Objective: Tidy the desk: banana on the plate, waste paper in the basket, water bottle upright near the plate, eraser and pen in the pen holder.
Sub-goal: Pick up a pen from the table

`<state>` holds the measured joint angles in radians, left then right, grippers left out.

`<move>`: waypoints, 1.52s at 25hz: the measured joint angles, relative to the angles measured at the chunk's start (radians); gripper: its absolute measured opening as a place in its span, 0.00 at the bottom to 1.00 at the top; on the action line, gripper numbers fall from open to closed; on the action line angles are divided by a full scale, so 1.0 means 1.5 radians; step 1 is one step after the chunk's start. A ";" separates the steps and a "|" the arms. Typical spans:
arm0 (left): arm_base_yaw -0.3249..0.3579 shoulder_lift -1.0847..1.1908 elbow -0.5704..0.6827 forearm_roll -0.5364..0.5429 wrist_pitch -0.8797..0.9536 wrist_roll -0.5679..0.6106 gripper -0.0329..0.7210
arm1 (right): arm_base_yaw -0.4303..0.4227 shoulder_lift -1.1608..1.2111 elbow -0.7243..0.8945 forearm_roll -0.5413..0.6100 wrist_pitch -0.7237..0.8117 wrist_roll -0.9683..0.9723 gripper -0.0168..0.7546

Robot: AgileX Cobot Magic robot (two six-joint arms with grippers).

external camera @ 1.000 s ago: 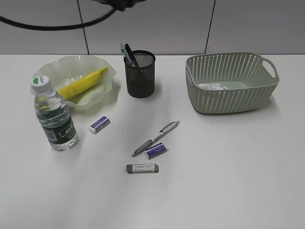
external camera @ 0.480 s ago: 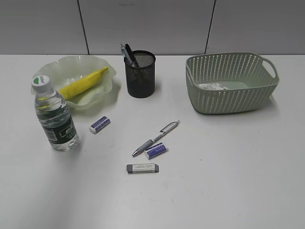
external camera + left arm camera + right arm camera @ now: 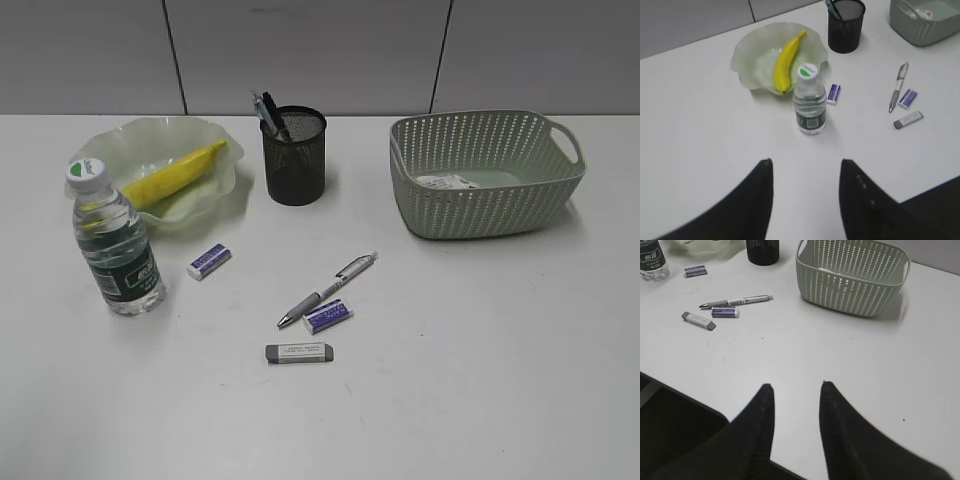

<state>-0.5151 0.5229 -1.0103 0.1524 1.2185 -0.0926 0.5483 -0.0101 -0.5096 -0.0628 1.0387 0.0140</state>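
Note:
The banana (image 3: 176, 174) lies in the plate (image 3: 120, 145). The water bottle (image 3: 114, 243) stands upright in front of the plate. The waste paper (image 3: 448, 182) lies in the basket (image 3: 484, 172). The pen holder (image 3: 294, 155) holds some pens. A grey pen (image 3: 327, 289), two blue-white erasers (image 3: 209, 261) (image 3: 328, 315) and a grey eraser (image 3: 299, 352) lie on the desk (image 3: 480, 350). My left gripper (image 3: 806, 162) is open and empty above the desk, short of the bottle (image 3: 809, 100). My right gripper (image 3: 796, 386) is open and empty, short of the basket (image 3: 852, 275). Neither gripper shows in the exterior view.
A grey panelled wall (image 3: 330, 50) runs behind the desk. The desk's front edge (image 3: 695, 400) shows in the right wrist view, with dark space below it.
A dark cable and arm part at the top of the exterior view one second ago has left the view. The objects on the desk have not moved.

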 joint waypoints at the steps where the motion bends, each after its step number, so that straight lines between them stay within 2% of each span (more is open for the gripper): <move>1: 0.000 -0.040 0.034 -0.001 0.001 -0.001 0.48 | 0.000 0.000 0.000 0.000 0.000 0.000 0.36; 5: 0.000 -0.185 0.155 -0.002 0.004 -0.001 0.48 | 0.000 0.002 0.000 0.000 -0.001 -0.001 0.36; 10: 0.000 -0.309 0.252 -0.021 0.008 -0.001 0.48 | 0.000 0.093 -0.018 0.001 -0.050 -0.005 0.36; 16: 0.000 -0.353 0.289 -0.033 -0.037 -0.001 0.48 | 0.000 0.371 -0.084 0.046 -0.151 -0.005 0.36; 21: 0.000 -0.353 0.312 -0.035 -0.097 0.001 0.48 | 0.000 0.654 -0.228 0.152 -0.164 0.005 0.36; 27: 0.000 -0.353 0.315 -0.035 -0.105 0.001 0.48 | 0.002 0.956 -0.430 0.190 -0.106 0.219 0.36; 33: 0.000 -0.353 0.315 -0.035 -0.107 0.002 0.47 | 0.047 1.172 -0.592 0.191 -0.064 0.402 0.37; 38: 0.000 -0.353 0.315 -0.035 -0.108 0.004 0.47 | 0.078 1.300 -0.681 0.181 -0.038 0.542 0.48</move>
<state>-0.5151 -0.0061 -0.5380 0.0996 1.0569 -0.0873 0.6648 1.9392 -1.5305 0.2093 0.9816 0.8274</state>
